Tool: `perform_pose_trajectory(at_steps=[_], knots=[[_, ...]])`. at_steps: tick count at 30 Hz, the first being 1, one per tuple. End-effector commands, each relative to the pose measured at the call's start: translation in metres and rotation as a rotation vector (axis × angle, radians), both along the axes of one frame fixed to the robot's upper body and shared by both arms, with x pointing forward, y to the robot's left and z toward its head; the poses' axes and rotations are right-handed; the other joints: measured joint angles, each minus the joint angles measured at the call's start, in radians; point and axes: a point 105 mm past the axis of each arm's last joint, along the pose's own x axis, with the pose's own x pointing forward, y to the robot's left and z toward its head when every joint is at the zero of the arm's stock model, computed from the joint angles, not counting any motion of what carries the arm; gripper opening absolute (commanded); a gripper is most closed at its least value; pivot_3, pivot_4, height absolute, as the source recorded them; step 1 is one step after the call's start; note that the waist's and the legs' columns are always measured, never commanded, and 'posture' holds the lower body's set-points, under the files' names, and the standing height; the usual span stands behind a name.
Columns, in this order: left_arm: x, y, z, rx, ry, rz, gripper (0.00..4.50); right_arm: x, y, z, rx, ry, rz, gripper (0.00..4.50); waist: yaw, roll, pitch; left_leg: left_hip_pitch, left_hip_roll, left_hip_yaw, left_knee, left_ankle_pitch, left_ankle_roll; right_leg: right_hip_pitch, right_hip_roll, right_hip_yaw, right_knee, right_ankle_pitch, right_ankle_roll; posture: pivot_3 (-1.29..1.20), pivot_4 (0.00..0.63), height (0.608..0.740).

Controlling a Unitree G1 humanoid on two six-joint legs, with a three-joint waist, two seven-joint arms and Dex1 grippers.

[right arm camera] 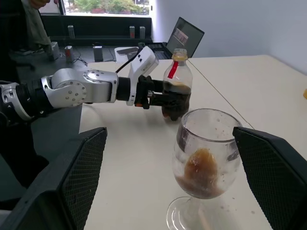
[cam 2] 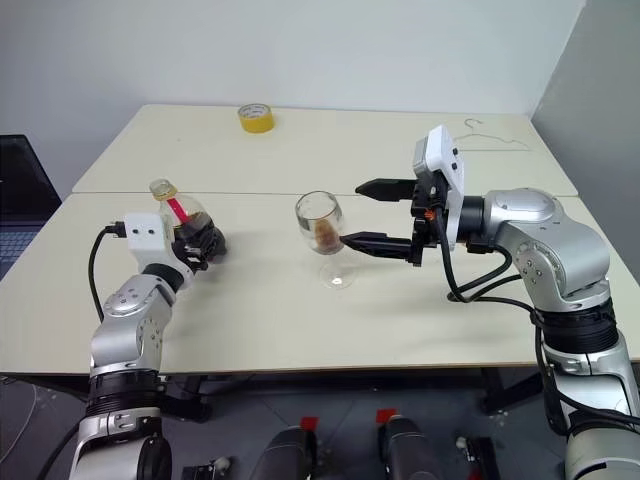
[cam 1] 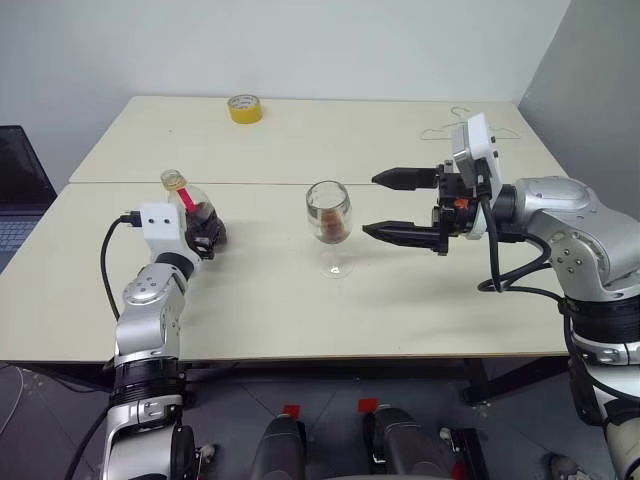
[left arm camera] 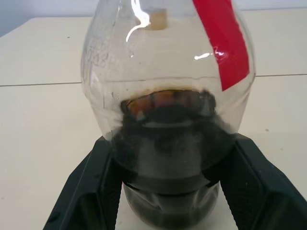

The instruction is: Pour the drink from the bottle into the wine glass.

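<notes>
Dark drink sits low in the bottle [cam 1: 192, 208], upright at the table's [cam 1: 300, 300] nine o'clock side, clamped by the left gripper [cam 1: 205, 235]. Just right of centre, the wine glass [cam 1: 329, 215] already holds some, so pouring looks largely done. At three o'clock the right gripper [cam 1: 400, 205] has its fingers spread wide beside the bowl, grasping nothing.

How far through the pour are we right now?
Done: the wine glass already holds some brown drink at the bottom of its bowl. In hand: the left tool is shut on the bottle, held upright near the table, with dark drink left inside. The right tool stands open beside the glass. Left: setting the bottle down and letting go.
</notes>
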Motion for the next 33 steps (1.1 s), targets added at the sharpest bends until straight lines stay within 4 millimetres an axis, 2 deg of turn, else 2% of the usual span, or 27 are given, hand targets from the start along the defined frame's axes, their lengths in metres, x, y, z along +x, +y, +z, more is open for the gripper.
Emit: perform_pose_trajectory(at_steps=[1, 5, 8, 11, 12, 22, 33], knots=[[0.000, -0.002, 0.010, 0.011, -0.058, 0.004, 2.82, -0.004, 0.003, 0.013, 0.000, -0.063, 0.025, 4.50, 0.000, 0.000, 0.000, 0.000, 0.000, 0.000, 0.000, 0.000, 0.000, 0.000, 0.000, 0.000, 0.000, 0.000, 0.000, 0.00, 0.150, 0.740], [-0.001, 0.000, 0.005, 0.013, -0.043, 0.021, 2.82, -0.004, 0.003, 0.013, -0.004, -0.063, 0.026, 4.50, 0.000, 0.000, 0.000, 0.000, 0.000, 0.000, 0.000, 0.000, 0.000, 0.000, 0.000, 0.000, 0.000, 0.000, 0.000, 0.00, 0.150, 0.740], [-0.001, 0.000, 0.003, 0.015, -0.036, 0.022, 3.42, -0.004, 0.002, 0.012, -0.006, -0.063, 0.026, 4.50, 0.000, 0.000, 0.000, 0.000, 0.000, 0.000, 0.000, 0.000, 0.000, 0.000, 0.000, 0.000, 0.000, 0.000, 0.000, 0.00, 0.150, 0.740], [-0.001, 0.001, 0.003, 0.026, -0.032, 0.018, 4.41, -0.003, 0.002, 0.012, -0.011, -0.062, 0.019, 4.50, 0.000, 0.000, 0.000, 0.000, 0.000, 0.000, 0.000, 0.000, 0.000, 0.000, 0.000, 0.000, 0.000, 0.000, 0.000, 0.00, 0.150, 0.740], [-0.002, 0.001, 0.004, 0.032, -0.032, 0.016, 4.47, -0.003, 0.001, 0.012, -0.011, -0.061, 0.018, 4.50, -0.001, 0.000, 0.000, 0.000, 0.000, 0.000, 0.000, 0.000, 0.000, 0.000, 0.000, 0.000, 0.000, 0.000, 0.000, 0.00, 0.150, 0.740], [-0.004, 0.003, 0.014, 0.058, -0.046, -0.003, 4.47, -0.002, 0.001, 0.011, -0.012, -0.061, 0.010, 4.50, -0.001, 0.000, 0.000, 0.000, 0.000, 0.000, 0.000, 0.000, 0.000, 0.000, 0.000, 0.000, -0.001, 0.000, 0.000, 0.00, 0.150, 0.740], [-0.016, 0.000, 0.043, 0.101, -0.082, -0.053, 4.47, 0.000, 0.000, 0.009, -0.016, -0.059, 0.001, 4.50, -0.002, 0.000, 0.000, 0.000, 0.000, 0.000, -0.001, 0.000, 0.000, 0.000, 0.000, 0.000, -0.002, -0.002, -0.002, 0.00, 0.150, 0.740]])
